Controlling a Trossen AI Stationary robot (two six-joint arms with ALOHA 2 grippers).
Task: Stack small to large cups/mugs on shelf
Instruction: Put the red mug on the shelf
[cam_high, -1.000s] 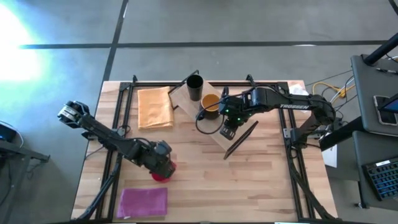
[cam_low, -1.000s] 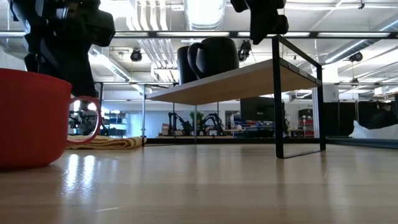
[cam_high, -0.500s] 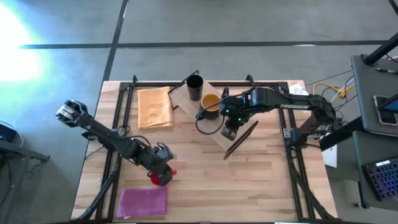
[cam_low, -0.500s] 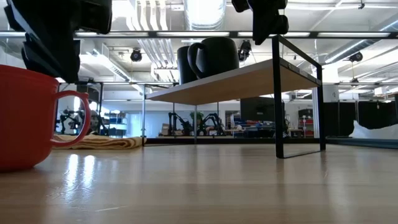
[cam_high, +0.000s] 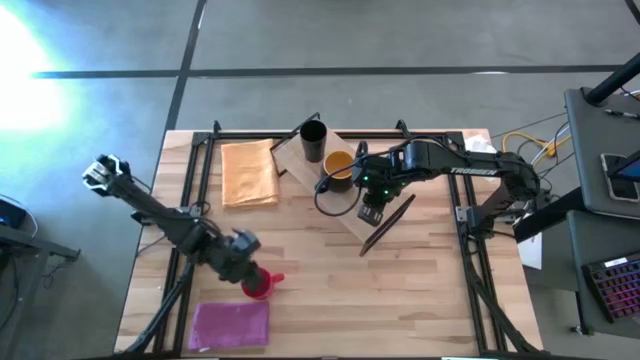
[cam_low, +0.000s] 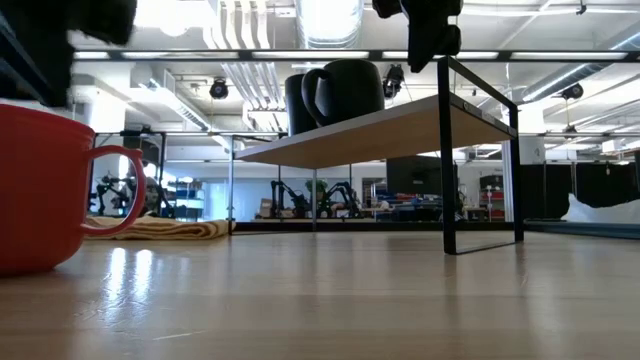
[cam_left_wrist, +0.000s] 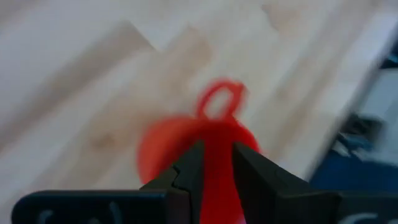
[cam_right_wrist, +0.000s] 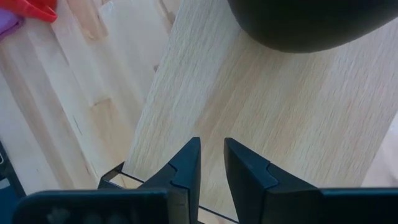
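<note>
**A:** High view?
**B:** Red mug (cam_high: 258, 286) stands upright on the table (cam_high: 420, 290), near the front-left, just behind the purple mat (cam_high: 230, 324), handle pointing right. Left gripper (cam_high: 238, 262) sits right beside it on the rear-left side. Black cup (cam_high: 313, 140) and dark mug with yellow inside (cam_high: 340, 166) are on the shelf (cam_high: 345, 215), at its far end. Right gripper (cam_high: 371, 212) hangs over the shelf board, just beside the dark mug. Orange cloth (cam_high: 249, 172) lies left of the shelf.

**A:** Low view?
**B:** Red mug (cam_low: 45, 188) on the tabletop at far left, handle toward the shelf (cam_low: 380, 128). Black cup (cam_low: 297, 103) and dark mug (cam_low: 345, 92) side by side on top of the board.

**A:** Left wrist?
**B:** Blurry. Fingers (cam_left_wrist: 189, 171) have a narrow gap, red mug (cam_left_wrist: 193, 140) beyond them and showing through the gap. Clear of the mug in the high view, nothing clamped.

**A:** Right wrist?
**B:** Fingers (cam_right_wrist: 186, 163) slightly apart, empty, over the shelf board (cam_right_wrist: 273, 118). Dark mug (cam_right_wrist: 311, 25) ahead of them, not touching.
</note>
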